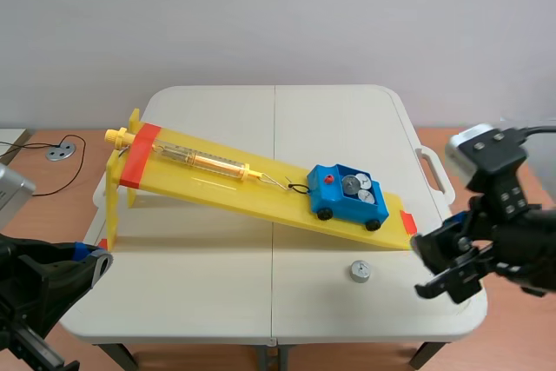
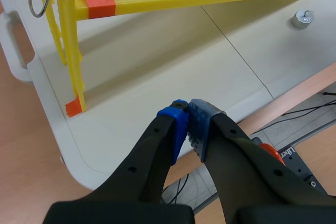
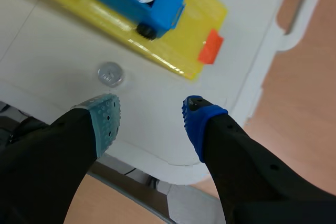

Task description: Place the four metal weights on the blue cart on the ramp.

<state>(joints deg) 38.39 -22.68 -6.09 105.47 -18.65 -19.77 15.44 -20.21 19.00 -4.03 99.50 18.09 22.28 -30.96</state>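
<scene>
On the tabletop [image 1: 217,284], just beside the low end of the ramp [image 1: 226,175], one small, silvery, cylindrical weight [image 1: 360,271] is seen standing, while others are carried in the blue cart [image 1: 349,197]. The right hand [image 3: 149,116] is held released near it, probably for pickup. The left hand [image 2: 188,124] is clenched on nothing, well apart.
</scene>
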